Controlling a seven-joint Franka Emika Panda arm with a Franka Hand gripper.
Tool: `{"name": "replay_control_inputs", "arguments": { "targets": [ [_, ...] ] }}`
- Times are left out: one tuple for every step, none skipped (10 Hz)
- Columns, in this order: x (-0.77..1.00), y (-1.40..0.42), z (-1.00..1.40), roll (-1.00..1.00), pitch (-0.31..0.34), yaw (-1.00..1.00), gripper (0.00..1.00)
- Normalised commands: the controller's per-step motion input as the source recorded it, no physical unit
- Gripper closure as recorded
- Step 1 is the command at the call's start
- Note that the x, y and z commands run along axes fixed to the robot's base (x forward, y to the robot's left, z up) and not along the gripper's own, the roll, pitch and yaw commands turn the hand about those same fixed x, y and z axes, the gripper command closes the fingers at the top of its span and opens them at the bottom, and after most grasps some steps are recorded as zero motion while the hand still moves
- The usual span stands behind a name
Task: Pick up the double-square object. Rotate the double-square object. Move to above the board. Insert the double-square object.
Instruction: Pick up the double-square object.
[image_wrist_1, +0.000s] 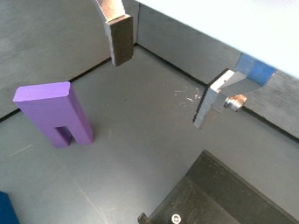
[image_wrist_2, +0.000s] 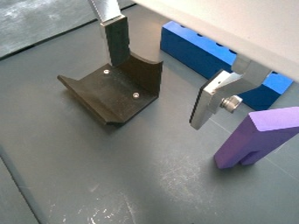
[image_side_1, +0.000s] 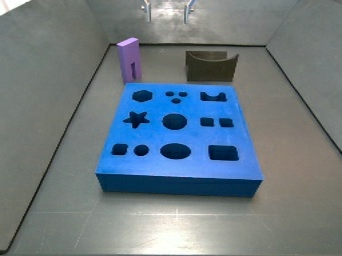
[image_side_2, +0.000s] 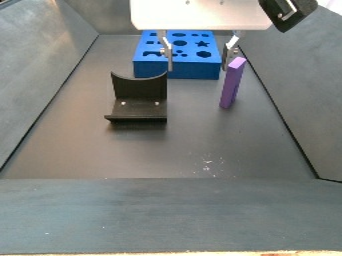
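Observation:
The double-square object (image_side_1: 128, 60) is a slim light-purple block standing upright on the grey floor, left of the fixture and behind the board (image_side_1: 181, 130). It also shows in both wrist views (image_wrist_1: 47, 112) (image_wrist_2: 254, 136) and a side view (image_side_2: 234, 82). The board is a thick blue slab with dark cut-outs (image_side_2: 185, 62). My gripper (image_wrist_1: 166, 74) hangs open above the floor between the purple block and the fixture, with nothing between its fingers (image_wrist_2: 117, 45). It shows at the top in both side views (image_side_1: 167, 12) (image_side_2: 201, 46).
The dark fixture (image_side_1: 210, 66) (image_side_2: 138, 100) (image_wrist_2: 111, 92) stands on the floor beside the gripper, opposite the purple block. Grey walls (image_side_1: 80, 90) enclose the floor on the sides and the back.

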Motion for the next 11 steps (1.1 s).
{"name": "replay_control_inputs", "arguments": {
  "targets": [
    [-0.29,-0.02,-0.11,0.0,-0.017,0.0,0.0],
    [-0.35,-0.07,-0.15,0.0,0.0,0.0,0.0],
    [-0.37,-0.08,-0.15,0.0,0.0,0.0,0.0],
    [-0.33,-0.06,-0.18,0.0,0.0,0.0,0.0],
    [-0.25,-0.05,-0.19,0.0,0.0,-0.03,0.0],
    [-0.21,-0.05,-0.19,0.0,0.0,-0.09,0.0],
    [-0.15,-0.04,-0.07,0.0,0.0,-0.18,0.0],
    [-0.11,-0.03,-0.03,0.0,0.0,-0.2,0.0],
    [-0.06,-0.05,-0.03,0.0,0.0,-0.27,0.0],
    [-0.09,-0.05,-0.04,0.0,0.0,-0.37,0.0],
    [-0.07,-0.04,0.0,0.0,0.0,-0.43,0.0]
  ]
}}
